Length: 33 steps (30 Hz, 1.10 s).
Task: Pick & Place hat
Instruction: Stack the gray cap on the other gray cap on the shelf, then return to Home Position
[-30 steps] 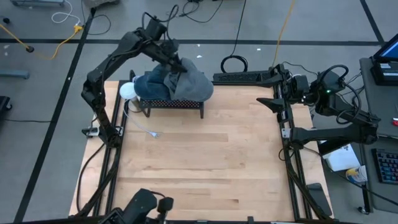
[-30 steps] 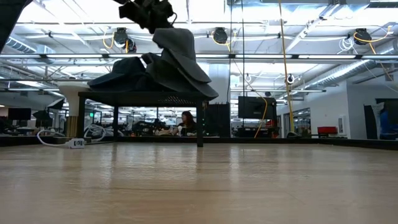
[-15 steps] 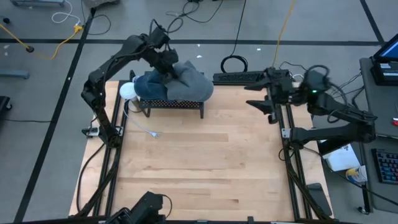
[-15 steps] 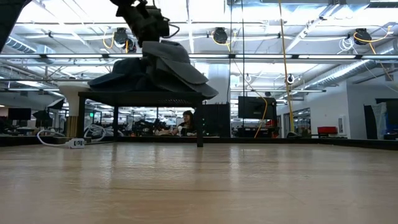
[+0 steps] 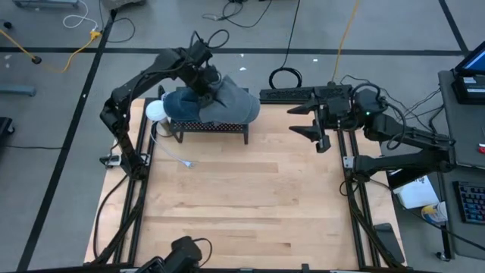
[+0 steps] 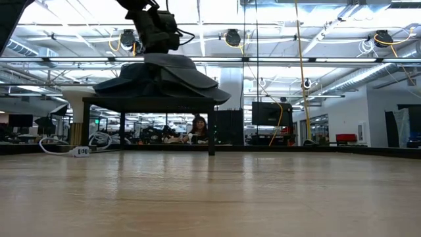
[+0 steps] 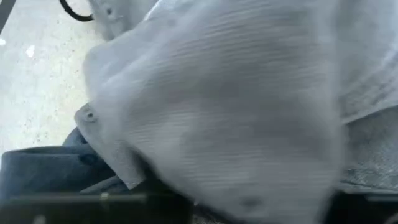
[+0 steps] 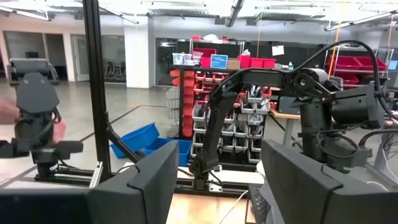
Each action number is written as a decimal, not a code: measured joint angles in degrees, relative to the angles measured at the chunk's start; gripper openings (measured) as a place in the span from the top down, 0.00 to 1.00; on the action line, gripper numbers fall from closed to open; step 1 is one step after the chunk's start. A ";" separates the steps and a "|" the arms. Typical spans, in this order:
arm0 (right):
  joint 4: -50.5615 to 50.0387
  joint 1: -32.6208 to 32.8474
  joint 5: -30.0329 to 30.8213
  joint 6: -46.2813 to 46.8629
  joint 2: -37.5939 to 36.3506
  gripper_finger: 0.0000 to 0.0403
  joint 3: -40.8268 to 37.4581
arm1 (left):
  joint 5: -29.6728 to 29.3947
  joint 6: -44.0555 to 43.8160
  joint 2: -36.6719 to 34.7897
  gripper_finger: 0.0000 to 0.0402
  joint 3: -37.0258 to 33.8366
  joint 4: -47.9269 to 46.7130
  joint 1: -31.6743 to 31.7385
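A grey hat (image 5: 229,104) lies spread on a dark blue hat (image 5: 180,106). Both are on a black rack (image 5: 209,127) at the table's far left. In the low view the grey hat (image 6: 172,71) rests brim down on the pile. My left gripper (image 5: 203,77) is right on top of the grey hat (image 7: 236,106), whose cloth fills the left wrist view and hides the fingers. My right gripper (image 5: 305,121) is open and empty above the table's far right, and it also shows in the right wrist view (image 8: 214,186). My left gripper comes from above onto the grey hat's crown (image 6: 158,56), on its side toward the table's left. The cloth hides the fingertips, so the kind of hold does not show. The hat's brim (image 6: 197,82) rests on the pile on the rack.
A white round thing (image 5: 154,111) stands beside the rack's left end, and a thin cable (image 5: 179,156) lies on the table in front of it. The wooden table top (image 5: 242,205) spreads out toward the near edge. A person (image 6: 197,128) sits far behind the table.
My left gripper has gone down toward the rack with the grey hat. The hat hung tilted below it and now lies spread on the pile. My right gripper has gone toward the table's left, still above the table's far right.
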 joint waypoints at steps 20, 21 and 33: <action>-0.07 -0.01 -0.01 -1.12 -0.07 0.45 0.00 | -4.31 -15.38 0.03 0.30 8.94 -10.90 0.11; -0.07 -0.01 0.09 -1.12 -0.06 0.45 0.00 | -4.32 -16.31 -0.20 0.29 9.01 -11.09 0.25; -0.58 -0.02 0.75 -2.19 0.23 0.45 0.02 | -4.21 -25.18 -8.87 0.27 9.14 -11.03 -0.90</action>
